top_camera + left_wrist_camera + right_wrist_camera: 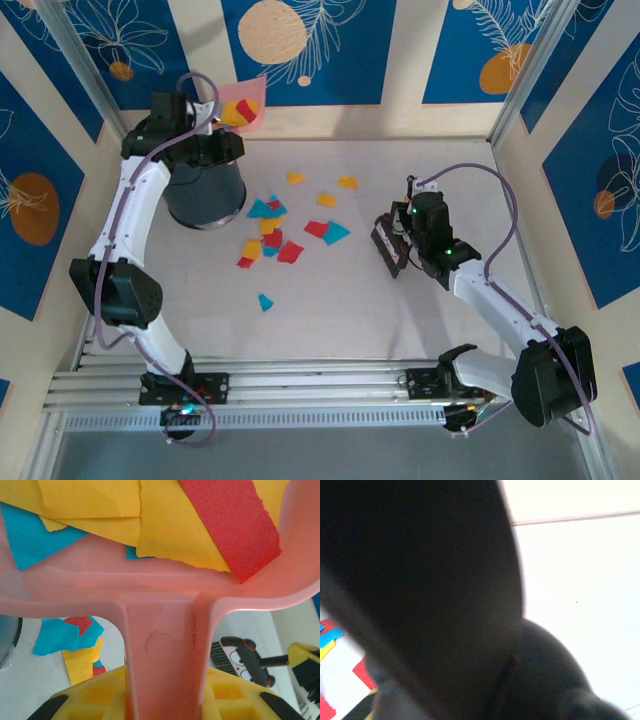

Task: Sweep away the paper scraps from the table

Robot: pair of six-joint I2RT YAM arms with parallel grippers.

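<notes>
Paper scraps (272, 232): red, orange-yellow and teal bits in a loose cluster mid-desk, some overlapping. Outliers: two orange pieces toward the back wall and one teal piece (265, 301) alone nearer the arm bases. Desk (340, 320) is pale grey, with aluminium rails along the near edge.

More scraps sit in the pink dustpan (245, 105), yellow and red from the top view. The left wrist view adds teal under the yellow sheets and a red strip (235, 525) on top. The pan is lifted off the desk, close to the back wall, just past a dark round bin (205, 190).

Left jaws: closed on the dustpan handle (160, 650), a yellow pad on each side of it.

Right jaws: right of the cluster, gripping a small brush (388, 245) held up off the desk. The brush's cartoon face (245, 662) is visible. In the right wrist view there is a dark blur and I cannot tell what it is.
</notes>
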